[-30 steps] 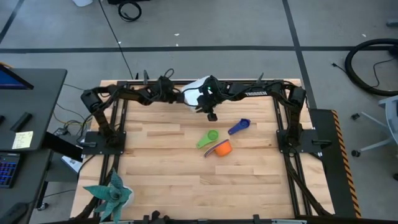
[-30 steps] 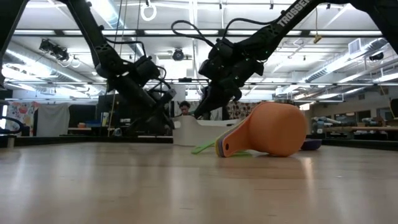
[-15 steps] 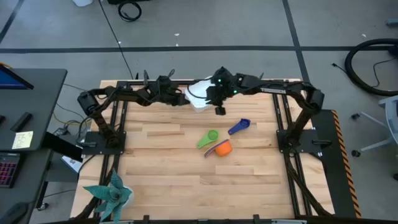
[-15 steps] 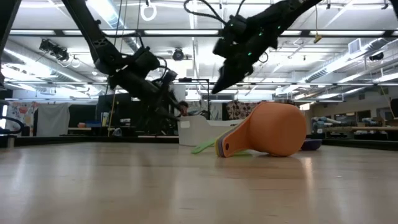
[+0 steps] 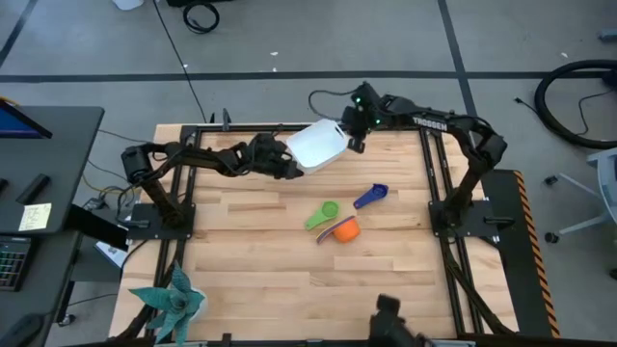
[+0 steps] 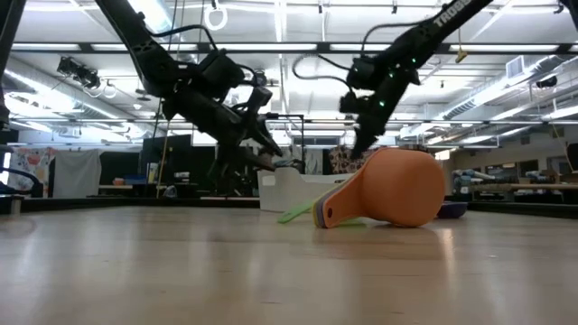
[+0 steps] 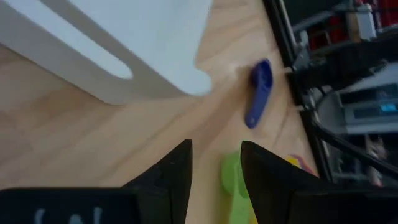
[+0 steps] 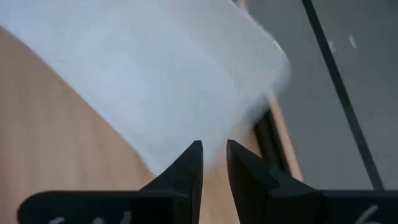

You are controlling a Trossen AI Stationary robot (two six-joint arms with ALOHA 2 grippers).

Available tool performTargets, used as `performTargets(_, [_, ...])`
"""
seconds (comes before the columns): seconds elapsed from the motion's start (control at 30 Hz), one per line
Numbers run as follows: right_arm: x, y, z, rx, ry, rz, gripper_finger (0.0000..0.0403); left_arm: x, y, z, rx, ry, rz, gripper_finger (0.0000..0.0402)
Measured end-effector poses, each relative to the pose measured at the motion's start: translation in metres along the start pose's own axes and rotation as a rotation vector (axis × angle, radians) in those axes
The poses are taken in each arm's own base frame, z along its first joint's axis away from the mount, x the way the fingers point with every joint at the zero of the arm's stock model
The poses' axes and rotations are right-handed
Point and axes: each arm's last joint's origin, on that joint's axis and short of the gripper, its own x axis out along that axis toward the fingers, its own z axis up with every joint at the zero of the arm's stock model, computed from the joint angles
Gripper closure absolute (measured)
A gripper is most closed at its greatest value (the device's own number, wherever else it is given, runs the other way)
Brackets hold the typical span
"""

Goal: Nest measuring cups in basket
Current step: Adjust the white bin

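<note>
Measuring cups: several are lying loose on the table [image 5: 251, 260], right of its middle: the dark blue cup [image 5: 370, 197], the green cup [image 5: 323, 214] and the orange cup [image 5: 345, 229] with purple and yellow ones stacked against it. The green and orange ones are lying close together; none is sitting in the basket.
Basket: the white basket [image 5: 317, 146] is lying near the far edge of the table, turned at an angle, well apart from the cups.
Left end effector: the left end effector [image 5: 289, 166] is reaching to the near-left corner of the basket. In the left wrist view its fingers [image 7: 174, 177] are standing slightly apart with nothing between them.
Right end effector: the right end effector [image 5: 354, 143] is hanging just beside the far-right side of the basket, fingers almost together, holding nothing.
Risk: I am judging that the left arm could push the light basket off the far edge, because it is already sitting close to it.
Second risk: the orange cup is lying on its side, so a pinch on the round bowl could make it roll away.
Change: the basket is now showing uncovered and more rotated than one second ago; the right arm is pulling back toward its own side, and the left one is coming forward. The cups are lying where they were.
</note>
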Motion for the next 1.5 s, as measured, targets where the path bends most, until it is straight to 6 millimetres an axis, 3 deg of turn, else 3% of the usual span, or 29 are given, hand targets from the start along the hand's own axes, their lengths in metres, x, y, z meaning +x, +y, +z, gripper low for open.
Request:
performTargets(0.13, [0.002, -0.027, -0.016, 0.087, 0.001, 0.022, 0.0326, 0.007, 0.009, -0.002, -0.027, -0.013, 0.037, 0.026])
performTargets(0.27, [0.019, -0.038, -0.032, 0.165, 0.025, 0.129, 0.0328, 0.021, 0.02, -0.004, -0.086, -0.011, 0.048, 0.026])
performTargets(0.47, [0.053, -0.031, -0.041, 0.123, 0.095, 0.196, 0.0334, 0.047, 0.018, 0.008, -0.07, -0.002, 0.022, 0.026])
performTargets(0.67, [0.062, -0.02, -0.037, 0.043, 0.108, 0.212, 0.0341, 0.068, 0.016, 0.021, -0.034, 0.077, 0.018, 0.026])
performTargets(1.1, [0.063, -0.006, -0.031, 0.005, 0.074, 0.304, 0.0344, 0.067, 0.021, 0.023, 0.002, 0.132, 0.077, 0.026])
performTargets(1.5, [0.06, 0.001, -0.028, -0.037, 0.042, 0.387, 0.0344, 0.064, 0.021, 0.031, -0.04, 0.143, 0.018, 0.026])
